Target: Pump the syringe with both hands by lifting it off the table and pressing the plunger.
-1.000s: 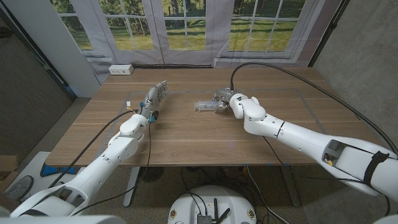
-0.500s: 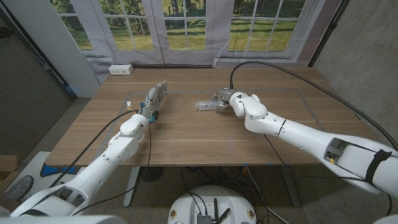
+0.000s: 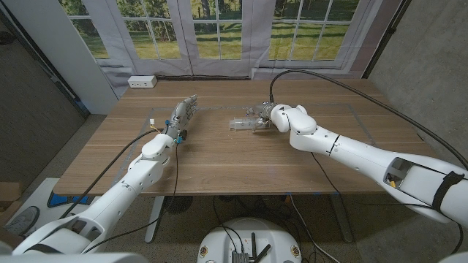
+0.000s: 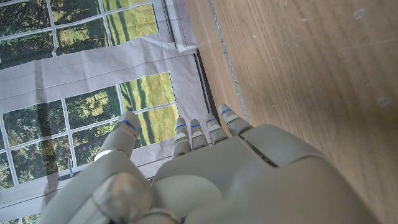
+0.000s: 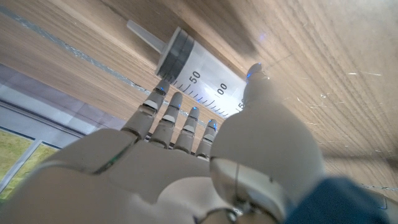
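Clear plastic syringe [image 3: 243, 123] with grey plunger seal lies on wooden tabletop [image 3: 219, 157], centre. Right hand [image 3: 268, 115] has edged closer, fingers now opening beside barrel, not gripping; not lifted. Left hand [image 3: 183, 113] unchanged, open, empty, well apart.

A brown wooden desk [image 3: 219, 157] carries the things. A clear syringe [image 3: 240, 124] lies on its side near the middle. A white power strip [image 3: 142, 82] sits at the far left corner.

syringe [image 5: 199, 78]: plunger end hidden behind right hand [image 5: 186, 168] | no grip on barrel
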